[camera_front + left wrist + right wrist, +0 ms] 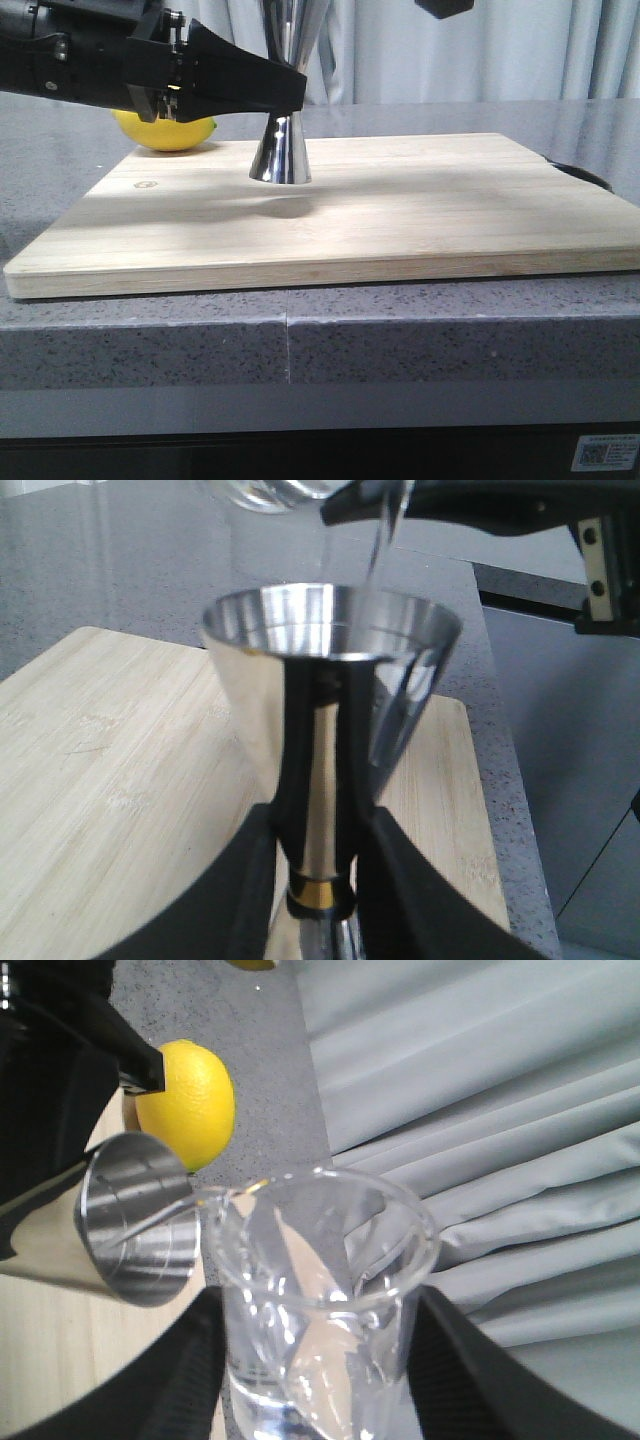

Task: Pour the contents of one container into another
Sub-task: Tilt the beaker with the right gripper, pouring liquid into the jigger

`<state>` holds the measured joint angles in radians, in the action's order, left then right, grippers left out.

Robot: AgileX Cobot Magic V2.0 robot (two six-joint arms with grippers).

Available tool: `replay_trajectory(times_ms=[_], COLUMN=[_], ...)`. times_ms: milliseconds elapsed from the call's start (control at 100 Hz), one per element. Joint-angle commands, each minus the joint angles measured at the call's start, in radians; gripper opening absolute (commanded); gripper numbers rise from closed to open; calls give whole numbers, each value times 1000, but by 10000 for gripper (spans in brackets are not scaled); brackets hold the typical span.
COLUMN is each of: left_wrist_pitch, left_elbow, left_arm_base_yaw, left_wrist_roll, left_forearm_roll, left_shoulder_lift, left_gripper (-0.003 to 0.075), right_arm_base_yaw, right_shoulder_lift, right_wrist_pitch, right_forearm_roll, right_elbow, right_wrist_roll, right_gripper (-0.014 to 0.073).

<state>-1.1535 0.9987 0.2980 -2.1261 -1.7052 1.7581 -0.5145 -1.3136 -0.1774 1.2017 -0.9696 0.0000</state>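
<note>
Steel jigger (pixel 280 150) hangs in the air above the board, its waist clamped by the left gripper (pixel 318 880). The right gripper (pixel 310 1360), closed around the tilted beaker (pixel 320 1290), streams water (pixel 382 540) into it. Lemon (pixel 165 132) lies beyond the board's far-left corner.

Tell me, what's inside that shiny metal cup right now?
A thin clear stream falls from the glass beaker into the steel jigger. Its ridged inner wall shows from the right wrist view, but the bottom and the liquid level stay hidden.
</note>
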Motion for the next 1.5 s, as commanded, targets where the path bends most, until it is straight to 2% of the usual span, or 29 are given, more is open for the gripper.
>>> replay_trajectory(times_ms=[0,1490], left_wrist_pitch=[-116,-116], left_elbow=[29,29], left_arm_base_yaw=[11,35], left_wrist_roll=[-3,-3], left_forearm_roll=[-68,-68], left_shoulder_lift=[-43,-43], left_gripper=[137,137], right_arm_base_yaw=[0,0], right_shoulder_lift=[40,40], right_wrist_pitch=[-37,-8], right_forearm_roll=[-5,108], right_elbow=[-39,-39], right_wrist_roll=[0,0], right_gripper=[225,225])
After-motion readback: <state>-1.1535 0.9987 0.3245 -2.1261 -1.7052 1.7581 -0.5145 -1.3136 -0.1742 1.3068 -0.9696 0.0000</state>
